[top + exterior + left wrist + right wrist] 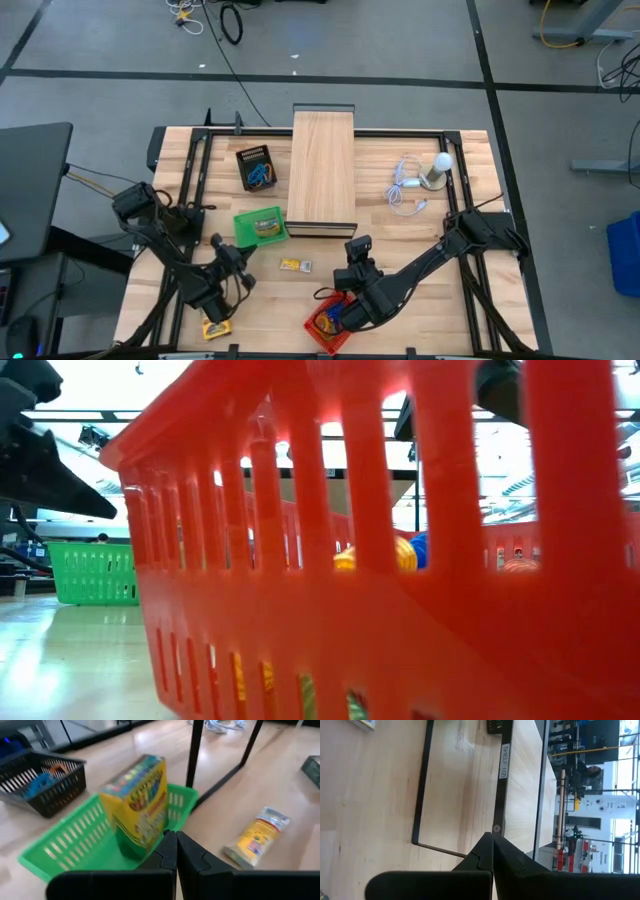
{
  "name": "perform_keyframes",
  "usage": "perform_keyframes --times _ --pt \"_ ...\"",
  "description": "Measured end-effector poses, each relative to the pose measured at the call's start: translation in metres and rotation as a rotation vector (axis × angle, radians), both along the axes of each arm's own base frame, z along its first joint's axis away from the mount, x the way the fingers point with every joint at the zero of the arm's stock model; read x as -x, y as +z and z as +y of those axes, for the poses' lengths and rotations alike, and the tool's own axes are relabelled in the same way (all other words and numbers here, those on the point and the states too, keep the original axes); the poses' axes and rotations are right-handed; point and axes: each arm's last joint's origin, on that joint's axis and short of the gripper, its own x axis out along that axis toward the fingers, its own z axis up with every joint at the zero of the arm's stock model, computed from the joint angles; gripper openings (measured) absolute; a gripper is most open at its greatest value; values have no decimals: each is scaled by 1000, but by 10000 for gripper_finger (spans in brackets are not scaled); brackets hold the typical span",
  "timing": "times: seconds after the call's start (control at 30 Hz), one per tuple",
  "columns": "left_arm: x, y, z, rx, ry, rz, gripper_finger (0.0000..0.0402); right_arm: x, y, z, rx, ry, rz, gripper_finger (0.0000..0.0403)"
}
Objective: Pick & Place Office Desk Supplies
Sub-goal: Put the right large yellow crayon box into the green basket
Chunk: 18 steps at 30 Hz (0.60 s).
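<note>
On the near half of a wooden table, seen from above, two dark robot arms reach in from the left and right corners. Between them lies a small yellow packet, flat on the wood, its long axis running left to right. Seen from the left wrist, the packet is a crinkly wrapped bar with flattened sealed ends. It is probably light, a little slippery and soft enough to dent, so a gentle pinch across its narrow middle looks best.

The left gripper hovers just near of a green basket, its fingers pressed together and holding nothing. A yellow-and-green crayon box stands on end in the basket, leaning slightly, its long axis nearly upright. Cardboard like this should be stiff and light; the two broad faces, pinched near the top, offer the surest hold. A second crayon box lies flat at the near left edge of the table.

The right gripper sits just far of a red basket holding coloured loops; its fingers are also clenched and empty. A black basket with blue loops sits farther back, left of a long wooden box.
</note>
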Motion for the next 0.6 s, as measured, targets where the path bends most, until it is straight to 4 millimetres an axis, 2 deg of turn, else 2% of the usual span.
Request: perform_keyframes --times 0.2,0.33,0.43,0.6 --pt "5 4 4 -88 -15 48 0 0 0 0 -1 4 9 0" --pt "11 22 3 -163 -57 -3 0 -7 -5 4 -118 52 98 0" --pt "12 37 4 -234 -102 -60 0 -19 -8 10 -252 158 150 0" --pt "14 56 7 -328 -201 -190 1 -45 -6 16 -398 400 136 1"
